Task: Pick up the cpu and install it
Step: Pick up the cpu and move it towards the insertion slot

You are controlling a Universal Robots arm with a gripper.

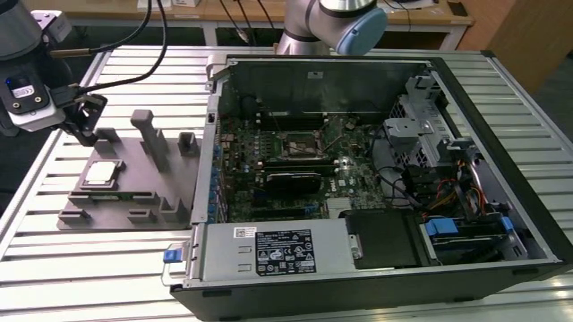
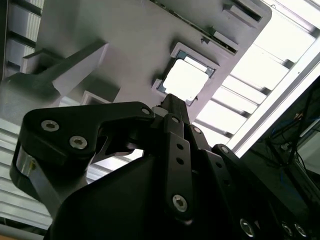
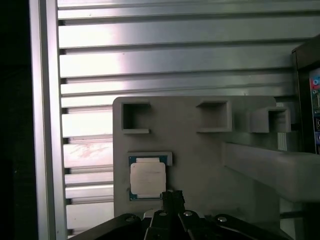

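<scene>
The cpu lies flat in a recess of the grey fixture block, on the exterior view's left, silver top up. My gripper hangs a little above the fixture's far edge, just beyond the cpu, with its dark fingers shut and nothing between them. In the first wrist view the cpu sits right beside the gripper. In the second wrist view the cpu glares bright just past the gripper. The motherboard socket lies inside the open computer case.
The open computer case fills the exterior view's right, with a power supply at its near end and a drive cage. A tall grey post rises from the fixture near the gripper. Everything rests on a slatted aluminium table.
</scene>
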